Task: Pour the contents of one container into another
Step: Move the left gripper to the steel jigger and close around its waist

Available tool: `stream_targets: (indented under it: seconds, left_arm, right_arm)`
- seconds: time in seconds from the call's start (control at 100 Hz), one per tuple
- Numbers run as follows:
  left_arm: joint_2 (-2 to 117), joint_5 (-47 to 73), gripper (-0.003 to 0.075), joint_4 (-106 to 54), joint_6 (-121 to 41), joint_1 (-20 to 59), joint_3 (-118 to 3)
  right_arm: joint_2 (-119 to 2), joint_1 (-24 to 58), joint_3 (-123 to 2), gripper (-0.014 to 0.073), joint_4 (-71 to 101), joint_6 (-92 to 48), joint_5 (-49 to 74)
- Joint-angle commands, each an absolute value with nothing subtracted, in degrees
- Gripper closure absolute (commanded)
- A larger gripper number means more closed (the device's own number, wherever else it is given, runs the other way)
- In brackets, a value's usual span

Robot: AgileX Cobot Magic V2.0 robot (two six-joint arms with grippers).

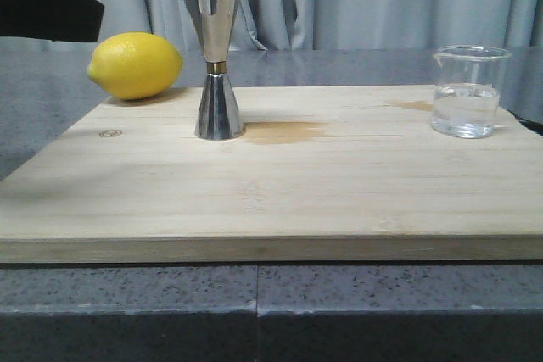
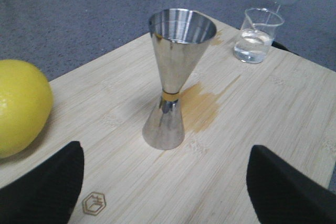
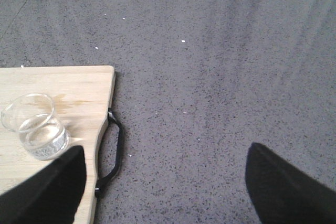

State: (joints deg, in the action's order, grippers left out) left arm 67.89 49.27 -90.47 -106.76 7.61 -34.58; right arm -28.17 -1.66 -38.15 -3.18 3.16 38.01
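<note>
Grey curtains are hanging behind the wooden board [image 1: 339,192]. Both pincers are standing spread and holding nothing. The beaker [image 3: 34,125] is sitting ahead of the right gripper [image 3: 163,182] and to its left; the jigger [image 2: 173,77] is standing ahead of the left gripper [image 2: 165,182]. Grasping the beaker low and level should prevent spilling.
</note>
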Motion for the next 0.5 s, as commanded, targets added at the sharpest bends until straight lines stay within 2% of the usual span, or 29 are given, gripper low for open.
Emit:
stream_targets:
  seconds: [0.0, 0.49]
  left_arm:
    - [69.6, 55.7, 0.0134, -98.7, -113.0, 8.1, -35.4]
    - [86.3, 72.8, 0.0134, -106.1, -127.0, 8.3, -37.3]
  right_arm:
    - [-29.0, -2.1, -40.2, 0.0018, -3.4, 3.0, 34.2]
    - [-29.0, -2.1, -40.2, 0.0018, -3.4, 3.0, 34.3]
